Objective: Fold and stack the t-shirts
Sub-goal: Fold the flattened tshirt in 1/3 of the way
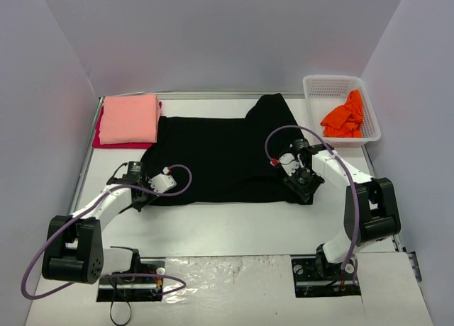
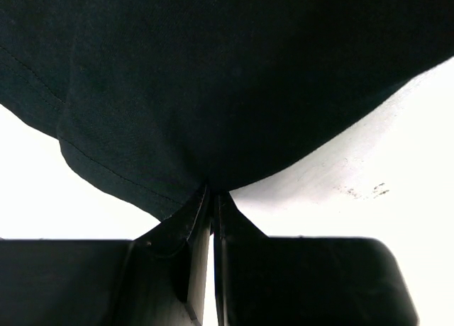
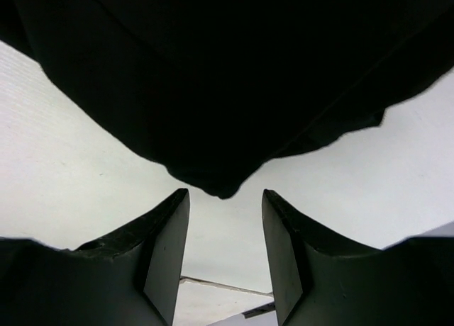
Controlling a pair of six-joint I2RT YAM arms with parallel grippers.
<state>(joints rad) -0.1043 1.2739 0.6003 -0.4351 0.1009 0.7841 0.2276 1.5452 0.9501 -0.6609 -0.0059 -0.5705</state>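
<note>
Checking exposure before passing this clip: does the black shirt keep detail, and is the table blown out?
Top view: even light, black shirt nearly featureless. Left wrist: hem stitching shows, table blown white. Right wrist: shirt solid black, table reads grey.

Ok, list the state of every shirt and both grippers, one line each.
black t-shirt: spread out, folded lengthwise
salmon-pink t-shirt: folded, atop the red
red t-shirt: lying under the pink one
orange t-shirt: crumpled in basket
left gripper: shut on black t-shirt's edge
right gripper: open at its corner
</note>
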